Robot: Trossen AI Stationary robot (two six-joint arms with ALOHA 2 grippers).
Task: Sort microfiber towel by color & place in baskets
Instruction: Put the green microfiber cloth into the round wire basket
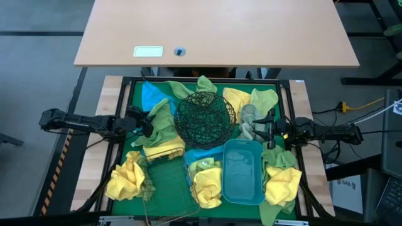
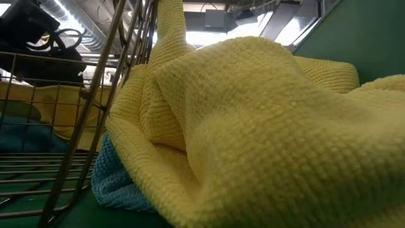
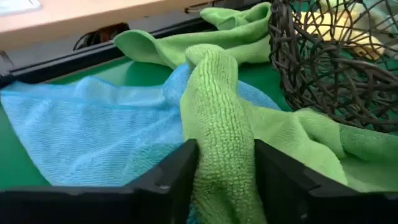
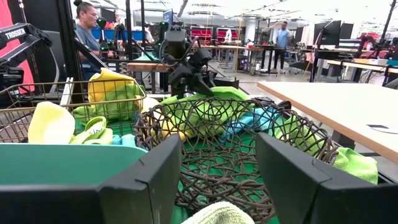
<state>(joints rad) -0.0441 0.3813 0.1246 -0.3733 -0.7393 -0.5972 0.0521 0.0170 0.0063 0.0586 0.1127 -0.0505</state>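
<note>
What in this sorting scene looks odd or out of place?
A yellow towel lies beside the copper basket rather than inside it. The black mesh bowl and the plastic tub look empty, while the other towels lie on the mat.

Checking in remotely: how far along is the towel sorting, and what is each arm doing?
Barely begun. The copper basket, black mesh bowl and blue tub look empty. The left gripper is closing on a green towel. The right gripper waits open. Many towels remain scattered.
</note>
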